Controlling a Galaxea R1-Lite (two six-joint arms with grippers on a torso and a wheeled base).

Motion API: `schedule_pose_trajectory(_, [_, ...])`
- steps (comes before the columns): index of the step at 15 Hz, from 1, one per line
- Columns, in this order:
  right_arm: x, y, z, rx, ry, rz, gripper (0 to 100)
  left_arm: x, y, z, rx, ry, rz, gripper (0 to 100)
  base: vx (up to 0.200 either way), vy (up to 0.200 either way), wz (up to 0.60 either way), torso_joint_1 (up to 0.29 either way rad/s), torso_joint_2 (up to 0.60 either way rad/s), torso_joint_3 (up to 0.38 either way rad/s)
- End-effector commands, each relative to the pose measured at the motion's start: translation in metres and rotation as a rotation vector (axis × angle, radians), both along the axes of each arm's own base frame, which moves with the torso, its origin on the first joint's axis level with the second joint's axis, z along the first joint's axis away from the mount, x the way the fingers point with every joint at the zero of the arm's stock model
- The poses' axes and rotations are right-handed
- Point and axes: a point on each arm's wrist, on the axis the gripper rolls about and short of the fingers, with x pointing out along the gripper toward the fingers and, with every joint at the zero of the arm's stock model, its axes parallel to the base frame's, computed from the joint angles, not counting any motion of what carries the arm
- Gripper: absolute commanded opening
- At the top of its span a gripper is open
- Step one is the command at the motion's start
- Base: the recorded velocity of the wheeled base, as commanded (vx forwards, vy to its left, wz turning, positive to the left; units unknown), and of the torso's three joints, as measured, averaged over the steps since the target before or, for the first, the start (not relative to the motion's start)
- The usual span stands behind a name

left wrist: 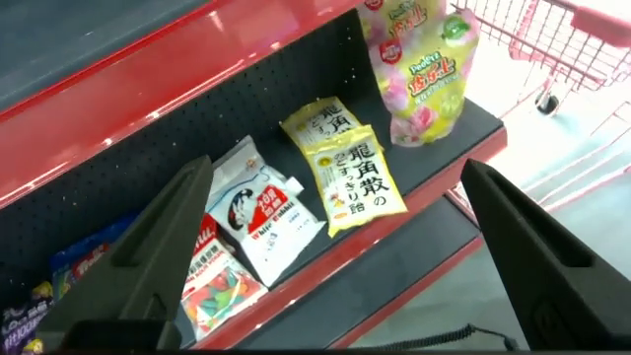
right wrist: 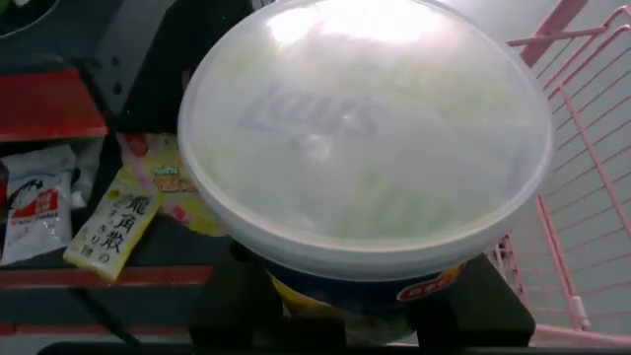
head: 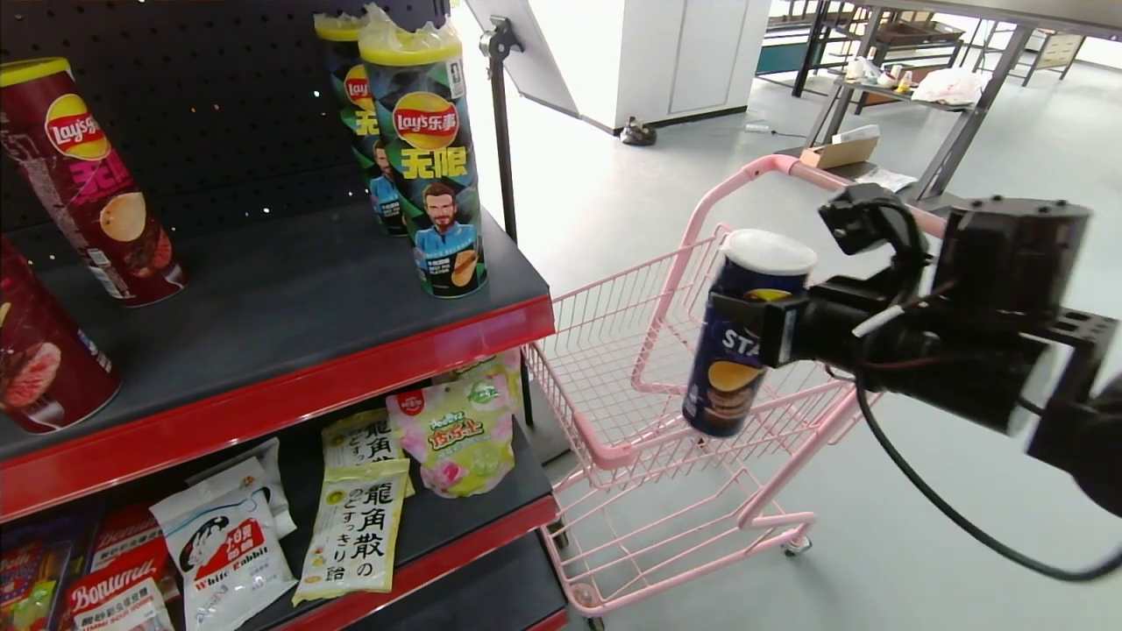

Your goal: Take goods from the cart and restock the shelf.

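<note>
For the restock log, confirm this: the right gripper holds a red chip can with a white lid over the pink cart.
Wrong colour: the head view shows the chip can is dark blue, not red. The right gripper does hold it, white lid on, over the pink cart.

Can (head: 734, 350) in right gripper (head: 743, 317): deep blue wall, white lettering, yellow-gold patch with brown low down; lid (right wrist: 365, 138) milky white, translucent; gripper itself black.
Cart (head: 649, 368): pink wire throughout.
Shelf (head: 289, 372): dark grey boards, red front lips; pegboard (head: 219, 105) behind black, dotted with holes.
Far cans (head: 436, 175): green and black, yellow rims, red-and-yellow badge; left cans (head: 92, 184) maroon, one with a yellow rim.
Lower board: yellow sachets (head: 355, 526) with black characters; white bag (head: 230, 548) with red and black print; pouch (head: 460, 438) pink and pale green.
Left gripper (left wrist: 335, 173): dark olive-grey.
Floor (head: 877, 570): pale grey.
</note>
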Motion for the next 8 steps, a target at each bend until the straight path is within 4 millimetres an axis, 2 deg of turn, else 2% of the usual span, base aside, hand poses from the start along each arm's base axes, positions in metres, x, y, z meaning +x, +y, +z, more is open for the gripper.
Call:
schedule_pose_trajectory(1, [-0.084,-0.014,0.008,0.001,-0.035,0.104,0,0.0,0.0,-0.007,0.004,0.005,-0.008,100,0.0,0.0,0.0,0.0,0.0,0.0])
schedule_pose_trajectory(2, [-0.088,-0.013,0.005,-0.008,-0.03,0.097,0,0.001,-0.001,-0.011,0.002,0.019,-0.026,100,0.0,0.0,0.0,0.0,0.0,0.0])
schedule_pose_trajectory(6, [-0.071,-0.004,-0.005,-0.059,0.0,0.05,0,-0.001,0.0,-0.013,0.001,0.002,-0.028,100,0.0,0.0,0.0,0.0,0.0,0.0])
schedule_pose_trajectory(8, [-0.069,-0.003,-0.009,-0.08,0.006,0.052,0,0.0,-0.001,-0.012,0.043,0.007,-0.04,100,0.0,0.0,0.0,0.0,0.0,0.0])
